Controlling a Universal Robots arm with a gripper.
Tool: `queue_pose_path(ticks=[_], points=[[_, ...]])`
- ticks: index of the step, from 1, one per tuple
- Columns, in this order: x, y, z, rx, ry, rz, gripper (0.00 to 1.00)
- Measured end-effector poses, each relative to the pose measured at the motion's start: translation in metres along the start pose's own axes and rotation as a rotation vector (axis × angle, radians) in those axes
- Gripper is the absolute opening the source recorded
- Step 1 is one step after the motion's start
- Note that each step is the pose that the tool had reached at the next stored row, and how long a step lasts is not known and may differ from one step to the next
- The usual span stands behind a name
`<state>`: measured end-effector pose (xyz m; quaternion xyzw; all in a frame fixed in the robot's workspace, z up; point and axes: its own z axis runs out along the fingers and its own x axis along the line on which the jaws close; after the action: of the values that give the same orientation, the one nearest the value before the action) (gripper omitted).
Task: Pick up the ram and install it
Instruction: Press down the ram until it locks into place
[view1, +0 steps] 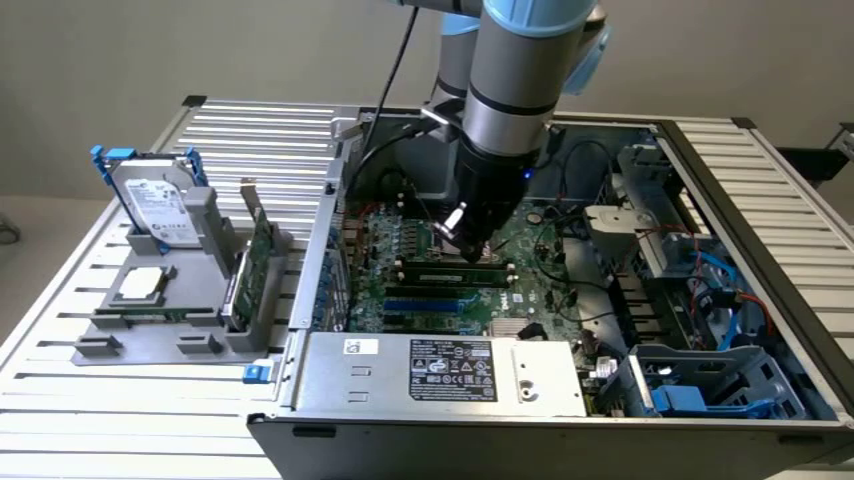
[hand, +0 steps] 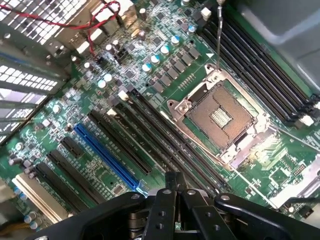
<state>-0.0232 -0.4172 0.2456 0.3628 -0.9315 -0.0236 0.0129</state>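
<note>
Black metal, the end effector is pinched fully shut, its fingers pressed together with no gap and nothing visibly clamped between them. It hangs low inside the open computer case, tip down over the green motherboard.

Directly under the tip, in the exterior view, the ram stands on edge in a slot: a long, narrow stick running across the board. Whether the tip touches its top edge cannot be told, nor whether the slot's latches have closed.

As a judgement, the pick-up and the carry are done and the stick is in its slot. What is left, at most, is seating it fully and drawing away.

In the wrist view, the closed end effector sits above long black slots, with one blue slot to one side and one processor socket beyond.

Outside the case, on the exterior view's left, one grey holder rests on the slatted bench. It carries one hard drive with blue rails and one expansion card, both upright.

Count: one end effector, one ram, one drive, one card.
</note>
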Motion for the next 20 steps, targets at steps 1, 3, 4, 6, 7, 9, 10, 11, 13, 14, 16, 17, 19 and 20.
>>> queue_pose_path(ticks=[1,3,4,6,7,9,10,11,13,14,16,17,19,20], points=[[0.0,0.0,0.0001,-0.0001,-0.0009,0.018,0.11],[0.0,0.0,0.0005,-0.0004,-0.0029,0.054,0.11],[0.0,0.0,0.0006,-0.0005,-0.0038,0.072,0.11],[0.0,0.0,0.0008,-0.0007,-0.0058,0.108,0.11],[0.0,-0.0001,0.0009,-0.0009,-0.0067,0.126,0.11],[0.0,-0.0001,0.0011,-0.0012,-0.0088,0.164,0.11],[0.0,-0.0001,0.0011,-0.0012,-0.0097,0.182,0.11],[0.0,-0.0001,0.0012,-0.0013,-0.0106,0.2,0.11],[0.0,-0.0001,0.0012,-0.0016,-0.0126,0.236,0.11],[0.0,-0.0001,0.0013,-0.0018,-0.0136,0.254,0.11],[0.0,-0.0001,0.0013,-0.002,-0.0156,0.29,0.11],[0.0,-0.0001,0.0013,-0.0021,-0.0165,0.308,0.11],[0.0,-0.0001,0.0013,-0.0024,-0.0185,0.345,0.11],[0.0,-0.0001,0.0013,-0.0025,-0.0195,0.363,0.11]])
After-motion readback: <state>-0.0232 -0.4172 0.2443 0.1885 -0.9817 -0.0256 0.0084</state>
